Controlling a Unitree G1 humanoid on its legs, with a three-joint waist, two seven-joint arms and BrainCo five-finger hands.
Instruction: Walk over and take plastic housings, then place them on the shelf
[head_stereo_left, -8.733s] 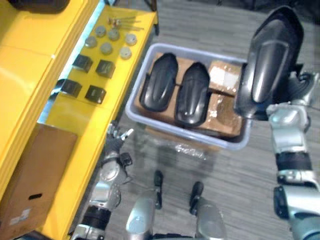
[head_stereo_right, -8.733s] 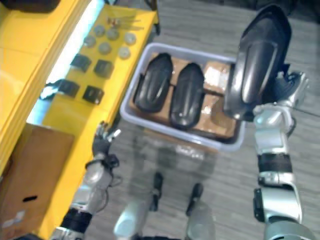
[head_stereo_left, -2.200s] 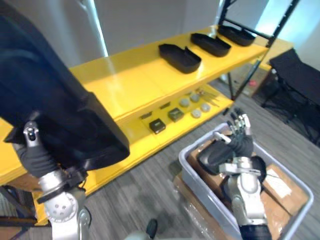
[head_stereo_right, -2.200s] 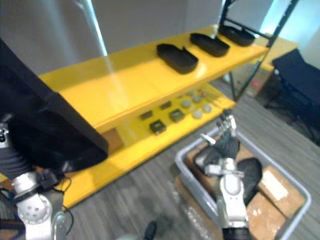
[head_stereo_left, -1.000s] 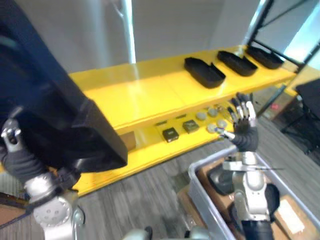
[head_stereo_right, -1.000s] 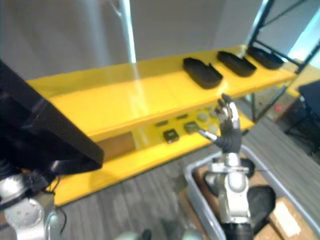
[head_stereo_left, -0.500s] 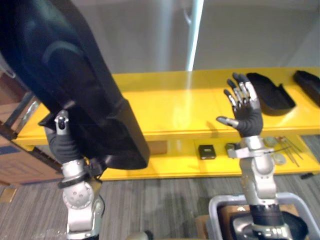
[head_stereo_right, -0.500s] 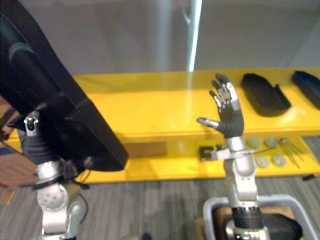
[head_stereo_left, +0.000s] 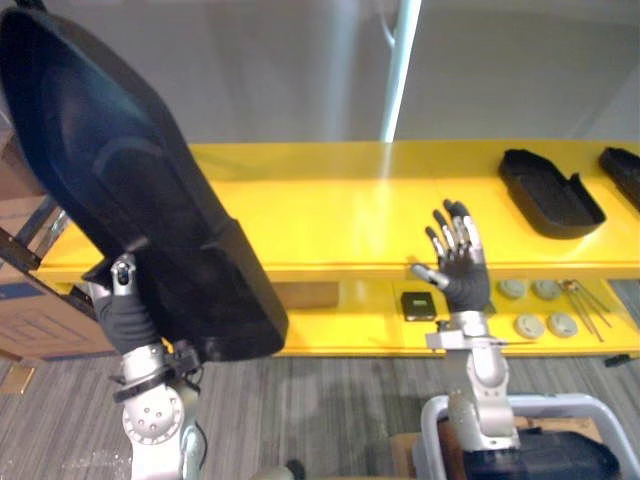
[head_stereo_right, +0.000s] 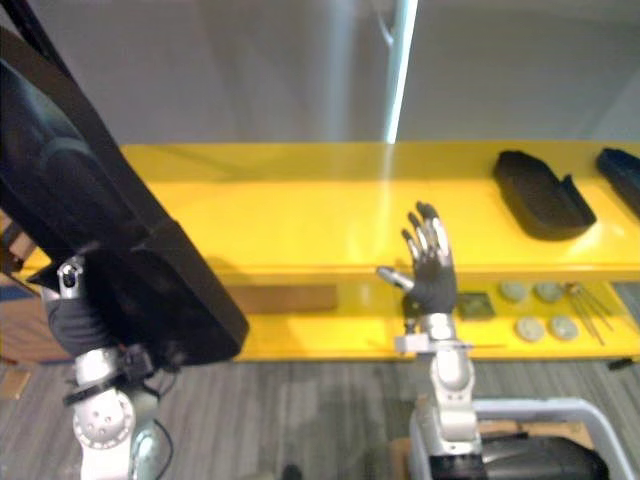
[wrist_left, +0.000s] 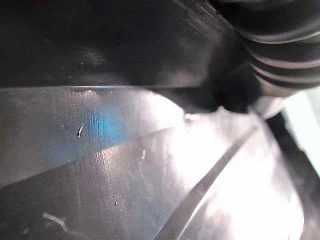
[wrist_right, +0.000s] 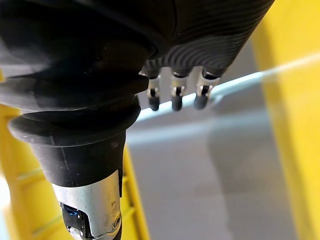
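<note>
**Housing carried high before the shelf**

The black plastic housing (head_stereo_left: 125, 185) is borne raised and tilted on the left hand (head_stereo_left: 125, 315), probably so that it clears the yellow shelf (head_stereo_left: 330, 215). How it is gripped cannot be told. The right hand (head_stereo_left: 458, 270) is held spread and empty, its straight fingers (wrist_right: 173, 95) confirmed in the right wrist view. The housing's glossy surface is met close up in the left wrist view.

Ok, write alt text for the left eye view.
The left hand holds up a big black housing before a yellow shelf. The right hand is raised, open; two more housings lie at the shelf's right end.
</note>
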